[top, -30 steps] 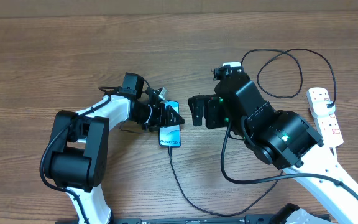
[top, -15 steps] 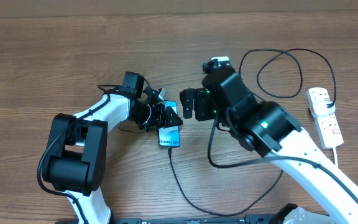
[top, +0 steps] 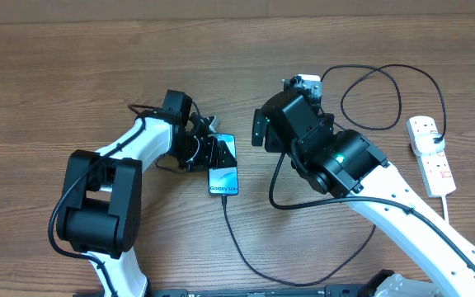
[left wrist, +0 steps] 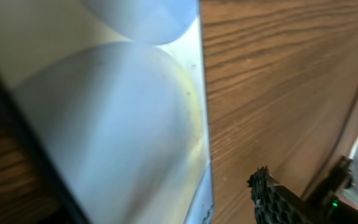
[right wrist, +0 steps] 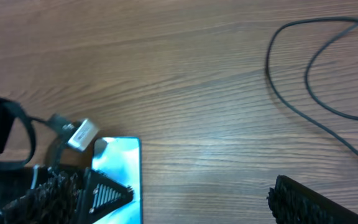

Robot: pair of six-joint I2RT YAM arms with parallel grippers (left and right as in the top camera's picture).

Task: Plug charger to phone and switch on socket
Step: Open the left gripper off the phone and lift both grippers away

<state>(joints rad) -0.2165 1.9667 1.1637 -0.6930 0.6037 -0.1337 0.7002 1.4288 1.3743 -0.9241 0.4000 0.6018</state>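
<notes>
Saw bare wood along the far edge and left side of the table (top: 72, 49); tighter by the right edge, with the socket (top: 431, 157) there. Found the left gripper (top: 218, 153) stretched low over the far end of the phone (top: 224, 178) near mid-table, fingers (left wrist: 272, 199) apart, the visible one just clear of the phone's edge. Traced the charger (top: 230, 219) from the phone's near end toward the near edge. Found the right gripper (top: 260, 134) hovering just beside, spread wide, empty.
</notes>
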